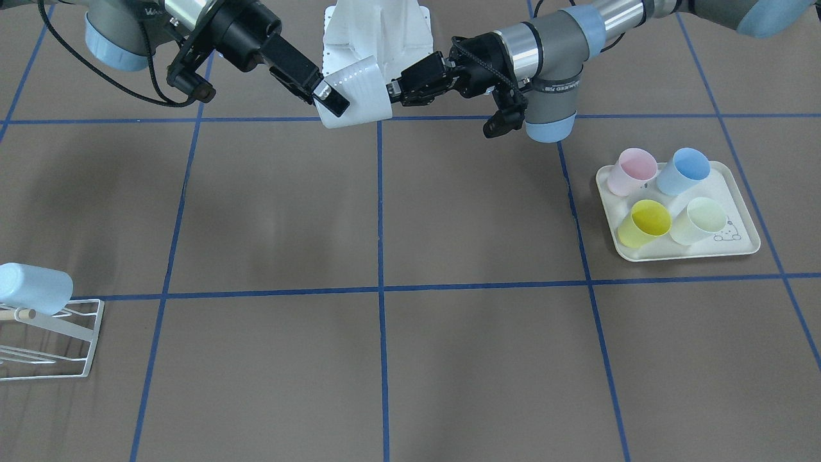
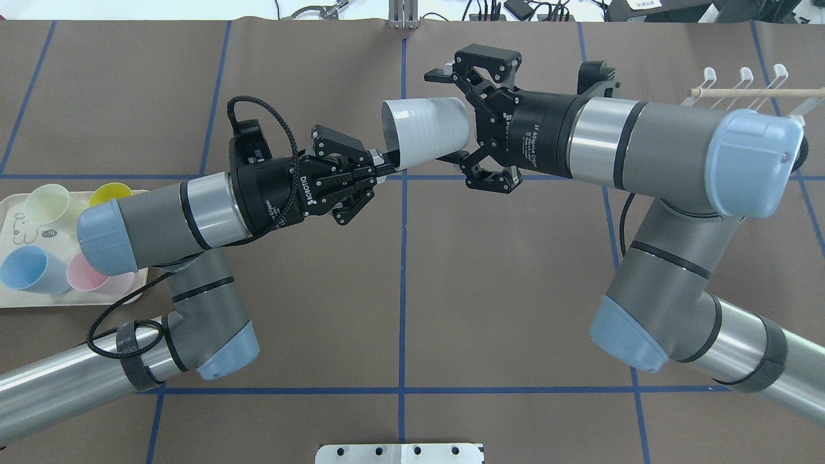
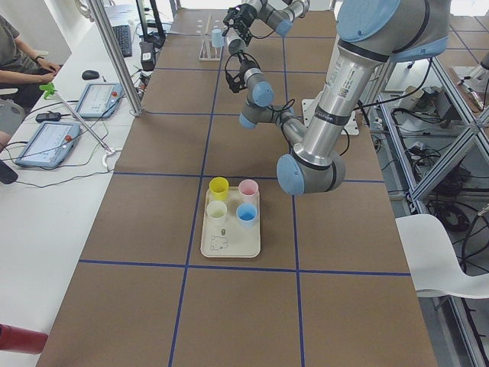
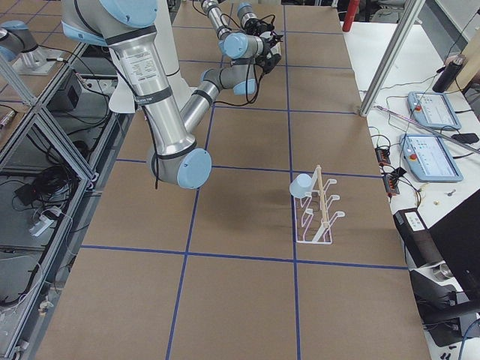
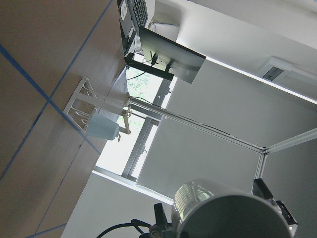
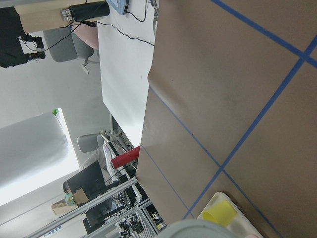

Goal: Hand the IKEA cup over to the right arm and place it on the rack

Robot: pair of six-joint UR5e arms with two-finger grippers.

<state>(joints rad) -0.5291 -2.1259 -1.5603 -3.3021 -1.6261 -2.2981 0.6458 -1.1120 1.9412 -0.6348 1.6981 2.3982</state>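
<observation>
above the counter (image 2: 515, 290), mid-air over its centre line: handover under way.

- cup (image 2: 425, 132): white, on its side, mouth toward the left arm, closed end toward the right arm.
- left gripper (image 2: 388, 164): pressed together on the cup's rim wall, apparently bearing it alone.
- right gripper (image 2: 454, 122): spread, one finger on each side of the cup's closed end; contact cannot be told.
- rack (image 2: 741, 90): at the counter's right end, well apart; pale blue cup (image 1: 35, 289) hung on it.
- tray (image 1: 680, 256): four coloured cups, not involved.

handling note: the right gripper should close squarely across the cup body, and gently, since the thin wall likely flexes. the left gripper should let go only once that hold looks firm, then back straight out along the cup's axis.
</observation>
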